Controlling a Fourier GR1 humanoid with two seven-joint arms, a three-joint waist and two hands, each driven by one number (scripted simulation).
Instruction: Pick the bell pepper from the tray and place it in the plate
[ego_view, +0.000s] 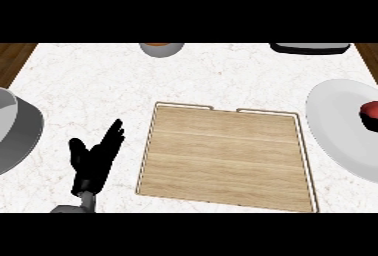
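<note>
- Your bell pepper (370, 110) is in your right hand over the plate (336, 120) at the view's right edge, half cropped; a nudge there could knock it loose.
- Your left hand (96, 157) rests open beside the bare wooden tray (225, 157); right hand mostly unseen.

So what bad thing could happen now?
1. The red bell pepper is in my right hand over the round white plate, partly cut off by the view's edge, so I can't tell how securely it is held; it might fall.
2. The black left hand rests open close to the wooden tray; a sideways swing could nudge the tray.
</note>
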